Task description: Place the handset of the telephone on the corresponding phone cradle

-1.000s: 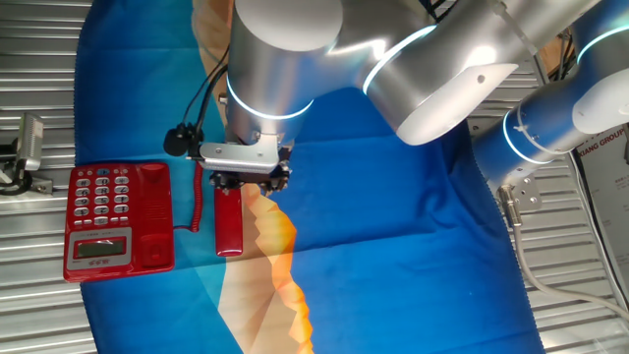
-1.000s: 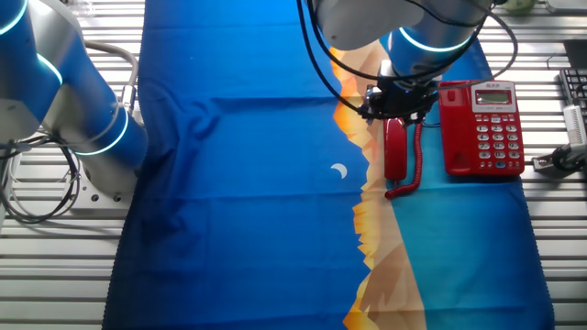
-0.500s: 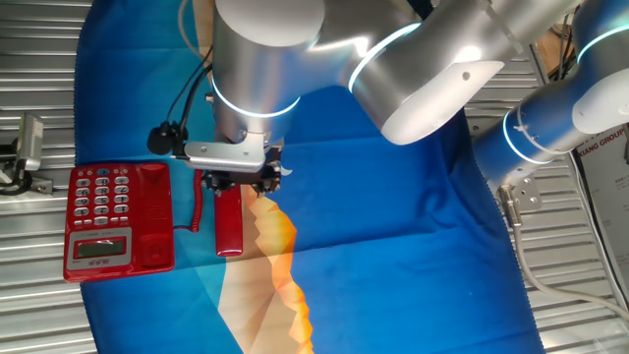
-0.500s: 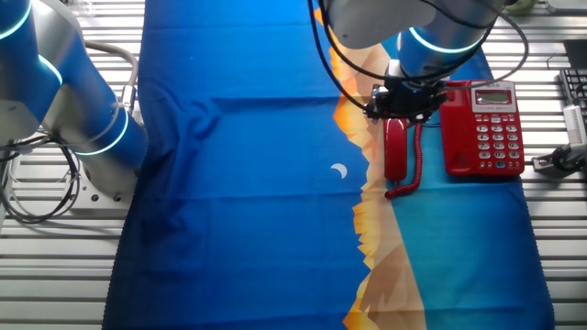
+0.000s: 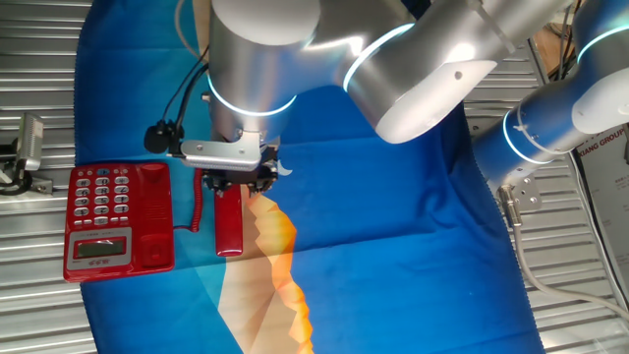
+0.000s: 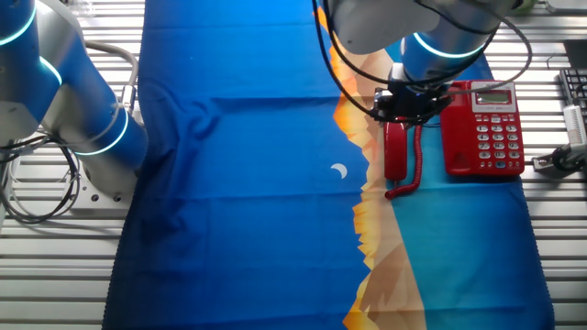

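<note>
The red telephone [image 5: 98, 218] lies at the left edge of the blue cloth, keypad to the left and the bare red phone cradle [image 5: 153, 211] to its right. The red handset [image 5: 228, 224] lies flat on the cloth just right of the base, off the cradle, joined by the red coiled cord [image 5: 199, 202]. My gripper [image 5: 236, 182] hangs over the handset's far end; its black fingers stand wider than the handset, so it looks open. In the other fixed view the gripper [image 6: 404, 105] is over the handset [image 6: 394, 154], left of the telephone [image 6: 486, 128] and cradle [image 6: 455, 128].
The cloth [image 5: 393, 246] is blue with an orange band. A second arm's base [image 5: 536, 133] stands at the right; it also shows in the other fixed view [image 6: 83, 110]. A grey metal part [image 5: 29, 147] lies left of the phone. A keyboard [image 6: 573, 92] is at the edge.
My gripper has shifted a little toward the telephone, still over the handset's far end. The handset and the phone have not moved.
</note>
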`<state>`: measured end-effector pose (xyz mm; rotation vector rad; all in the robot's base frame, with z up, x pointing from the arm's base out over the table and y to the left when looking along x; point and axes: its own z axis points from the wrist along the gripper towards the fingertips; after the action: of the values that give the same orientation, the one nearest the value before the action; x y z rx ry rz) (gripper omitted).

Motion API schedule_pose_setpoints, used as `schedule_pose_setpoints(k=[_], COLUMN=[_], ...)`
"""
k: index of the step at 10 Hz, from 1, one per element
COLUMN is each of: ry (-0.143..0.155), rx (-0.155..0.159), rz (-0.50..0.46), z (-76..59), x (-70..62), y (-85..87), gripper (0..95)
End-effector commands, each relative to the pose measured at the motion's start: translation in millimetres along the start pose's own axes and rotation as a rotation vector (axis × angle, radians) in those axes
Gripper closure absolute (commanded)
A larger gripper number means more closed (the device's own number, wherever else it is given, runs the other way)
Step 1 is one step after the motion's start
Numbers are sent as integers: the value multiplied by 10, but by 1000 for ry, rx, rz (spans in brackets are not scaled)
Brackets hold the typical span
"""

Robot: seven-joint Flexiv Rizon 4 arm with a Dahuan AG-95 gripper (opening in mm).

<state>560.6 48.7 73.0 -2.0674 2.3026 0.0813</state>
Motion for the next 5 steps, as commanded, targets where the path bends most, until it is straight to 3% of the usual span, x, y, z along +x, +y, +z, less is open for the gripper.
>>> schedule_pose_setpoints(k=[1,2,5], ry=[8,14,19], rx=[7,11,15], rz=[-23,-38,-72], z=[13,16,-8], x=[1,-7,-19], y=[-2,-23,-64], gripper=[570,380,380])
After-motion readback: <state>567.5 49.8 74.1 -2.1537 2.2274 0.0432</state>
